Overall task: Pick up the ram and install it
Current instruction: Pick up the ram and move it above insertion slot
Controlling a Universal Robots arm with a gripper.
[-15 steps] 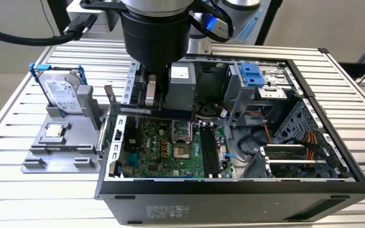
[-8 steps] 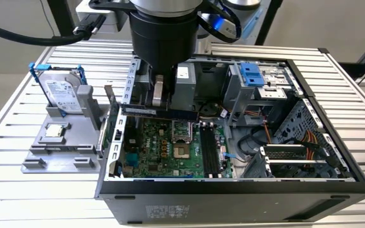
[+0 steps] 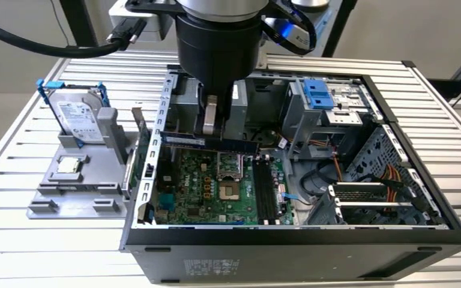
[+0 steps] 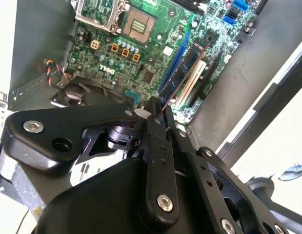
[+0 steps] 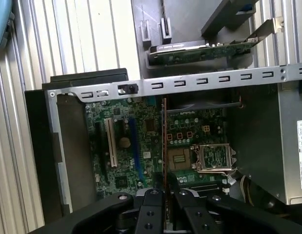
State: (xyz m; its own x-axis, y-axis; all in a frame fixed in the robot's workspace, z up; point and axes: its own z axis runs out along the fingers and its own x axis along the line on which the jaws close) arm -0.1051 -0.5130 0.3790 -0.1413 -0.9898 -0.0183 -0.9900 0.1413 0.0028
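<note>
Evidently the step in hand is the carrying of the ram (image 3: pixel 206 142) over the open board toward a slot. It is judged to be done best if the stick is held square between the fingers and turned parallel to the slot, with its contact edge facing it, before any pressure is applied. An uneven press could be expected to flex so thin a board or to seat one end alone.

The gripper (image 3: pixel 213 132) is drawn in narrow and clamped on the ram, which is pinched across its thin section, roughly midway along its length in the exterior view. In the first wrist view the stick is seen edge-on as a fine line (image 5: pixel 164 141) running out from between the fingertips. In the second wrist view its bluish face and copper-coloured edge (image 4: pixel 187 68) are shown.

The ram is held above the rear part of the motherboard (image 3: pixel 190 186) and appears clear of it. In the exterior view it lies across the picture, while the long black slots (image 3: pixel 264 195) beside the processor socket (image 3: pixel 228 193) run toward the camera, so the stick appears crosswise to them.

Around the board stands the open computer case (image 3: pixel 295 255). On the exterior view's left, just beside the case, a grey holder (image 3: pixel 70 201) carries the hard drive (image 3: pixel 77 117) and the processor chip (image 3: pixel 70 165). Everything is borne by the slatted table (image 3: pixel 46 252).
</note>
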